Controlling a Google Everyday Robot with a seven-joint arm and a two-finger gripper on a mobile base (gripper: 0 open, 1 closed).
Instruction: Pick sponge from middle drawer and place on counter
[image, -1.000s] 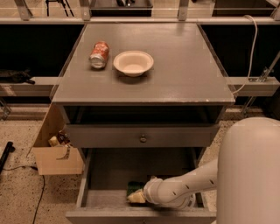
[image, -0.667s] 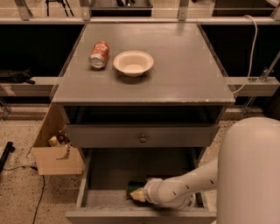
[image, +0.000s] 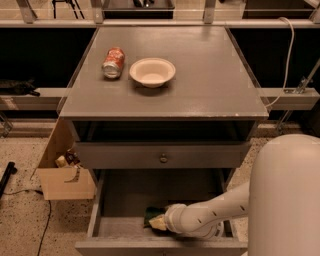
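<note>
The sponge (image: 154, 218), dark green, lies on the floor of the open middle drawer (image: 129, 200), near its front rim. My gripper (image: 163, 223) is down in the drawer at the sponge's right side, touching or overlapping it. My white arm (image: 215, 212) reaches in from the right and the gripper's yellow tip shows at the sponge. The counter (image: 205, 75) is the grey cabinet top above.
A red can (image: 113, 62) lies on its side next to a white bowl (image: 152, 71) on the counter's left half. A closed drawer front with a knob (image: 163, 158) sits above the open drawer. A cardboard box (image: 65, 180) stands on the floor at left. My white body (image: 287, 200) fills the lower right.
Almost nothing differs. The gripper stays at the sponge in the drawer, and the arm has shifted only slightly.
</note>
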